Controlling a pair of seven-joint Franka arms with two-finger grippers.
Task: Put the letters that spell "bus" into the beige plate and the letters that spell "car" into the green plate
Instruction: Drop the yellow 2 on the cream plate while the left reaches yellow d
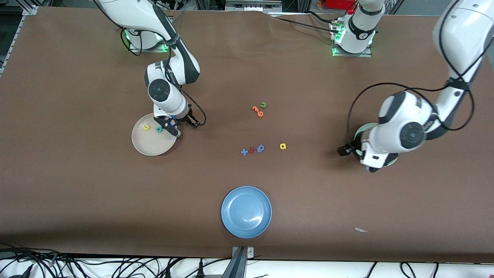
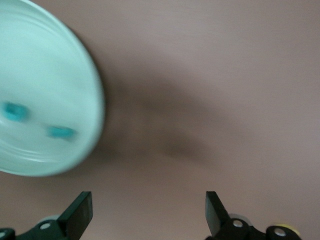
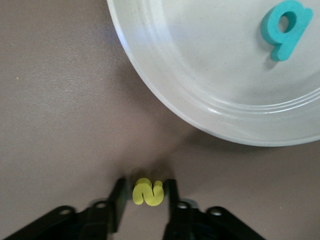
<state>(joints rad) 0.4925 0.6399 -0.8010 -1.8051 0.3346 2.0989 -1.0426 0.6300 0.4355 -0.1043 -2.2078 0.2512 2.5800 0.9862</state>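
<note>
Beige plate (image 1: 148, 148): two letters; green plate (image 2: 60, 75): seemingly two.

green plate (image 2: 45, 90) blurred, edge-cropped

A "u" letter (image 1: 146, 127) and a "b" letter (image 1: 158, 129) lie in the beige plate (image 1: 150, 148) toward the right arm's end of the table, an "s" letter (image 3: 148, 192) just beside its rim. Two letters (image 2: 61, 132) lie in the green plate (image 2: 75, 80) toward the left arm's end. The blue plate (image 1: 246, 227) sits nearest the front camera.
</note>
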